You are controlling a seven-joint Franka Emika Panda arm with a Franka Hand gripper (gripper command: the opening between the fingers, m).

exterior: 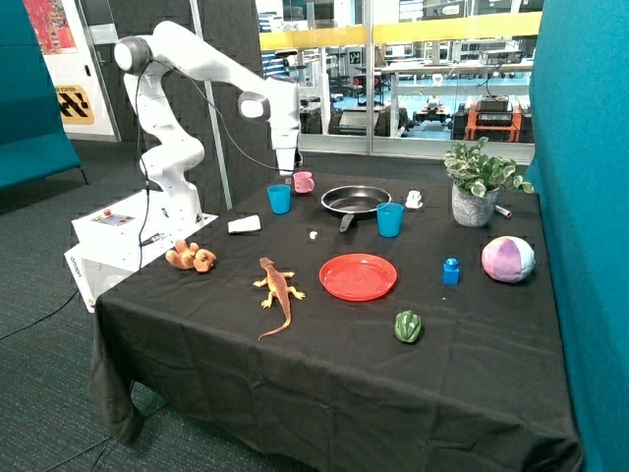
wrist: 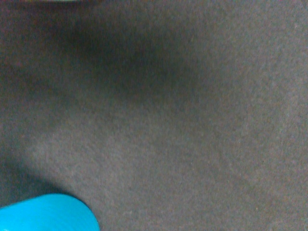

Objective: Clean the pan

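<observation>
1. A table [exterior: 334, 383] is covered by a black cloth, also seen in the wrist view beside a blue cup [wrist: 45, 214]
2. Along the far side are set two blue cups [exterior: 279, 199], a pink mug [exterior: 304, 182], the pan [exterior: 355, 202], a small white cup [exterior: 414, 200] and a potted plant [exterior: 477, 183]
3. A white pad [exterior: 245, 225] and a soft toy [exterior: 191, 258] are placed near the robot's base
4. A toy lizard [exterior: 278, 291], a red plate [exterior: 358, 276], a green pepper [exterior: 408, 326], a blue block [exterior: 451, 271] and a ball [exterior: 508, 259] are laid nearer the front

we see dark carpet [exterior: 39, 285], teal partitions [exterior: 580, 197] on either side, and glass windows [exterior: 393, 69] opening onto a bright workshop behind.
</observation>
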